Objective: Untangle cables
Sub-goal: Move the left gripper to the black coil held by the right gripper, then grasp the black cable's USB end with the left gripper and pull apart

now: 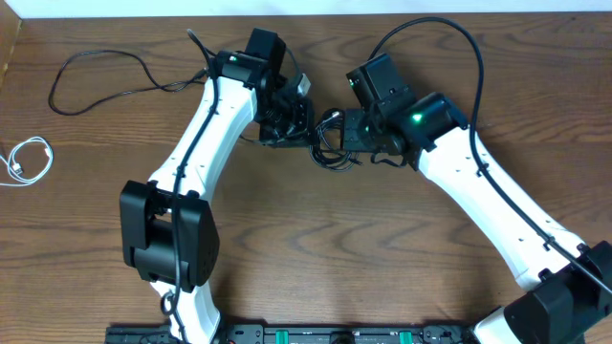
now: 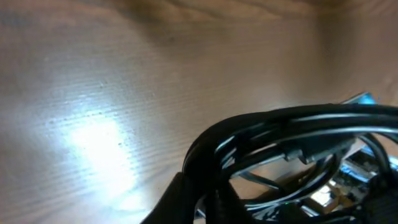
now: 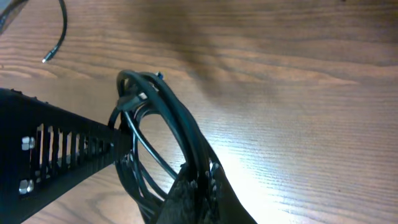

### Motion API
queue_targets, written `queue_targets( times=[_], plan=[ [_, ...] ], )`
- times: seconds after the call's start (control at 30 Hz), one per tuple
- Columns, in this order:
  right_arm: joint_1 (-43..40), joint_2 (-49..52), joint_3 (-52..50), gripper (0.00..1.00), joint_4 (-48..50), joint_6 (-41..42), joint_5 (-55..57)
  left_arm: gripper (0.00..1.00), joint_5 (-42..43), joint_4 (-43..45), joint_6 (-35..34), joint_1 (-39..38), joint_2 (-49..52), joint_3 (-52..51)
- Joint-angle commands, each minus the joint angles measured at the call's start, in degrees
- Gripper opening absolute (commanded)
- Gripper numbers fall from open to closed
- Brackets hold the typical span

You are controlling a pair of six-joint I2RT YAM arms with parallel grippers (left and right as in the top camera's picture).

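Cable coil (image 1: 331, 161), black, pinched by left gripper (image 1: 310, 134), right gripper (image 1: 344, 136)

Wooden table (image 1: 316, 239): brown, dark wavy grain running left-right. Pale strip (image 1: 5, 38) beyond far-left corner. Black rail (image 1: 239, 335) along near edge, green tabs (image 1: 277, 335) set in it. Left wrist view: bright glare patch (image 2: 93, 140) on wood, fine straight grain lines. Right wrist view: similar glare (image 3: 261, 168), soft shadow band across upper part of tabletop.
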Motion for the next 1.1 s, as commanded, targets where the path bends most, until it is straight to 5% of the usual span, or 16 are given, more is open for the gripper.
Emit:
queue_targets(
  times=[0.0, 0.13, 0.27, 0.4, 0.67, 1.07],
  plan=[
    [-0.7, -0.3, 0.2, 0.07, -0.4, 0.7, 4.9, 0.08, -3.8, -0.8, -0.3, 0.8, 0.4, -0.2],
    [-0.7, -0.3, 0.2, 0.17, -1.2, 0.5, 10.7, 0.08, -3.6, -0.8, -0.5, 0.8, 0.4, -0.2],
    [-0.7, -0.3, 0.2, 0.59, -3.5, 0.5, 18.8, 0.08, -2.1, -1.0, -1.9, 0.8, 0.4, -0.2],
    [-0.6, -0.3, 0.2, 0.73, -4.0, 0.5, 11.2, 0.08, 1.7, -0.5, -1.9, 0.8, 0.4, -0.2],
    [-0.1, -0.3, 0.2, 0.79, -4.1, 0.5, -1.6, 0.08, 16.2, 2.6, -1.9, 0.8, 0.4, -0.2],
    [0.7, -0.3, -2.4, 0.79, -6.7, -4.5, 5.8, 0.08, 26.6, 7.1, -7.1, 1.3, 0.4, -0.2]
  ],
)
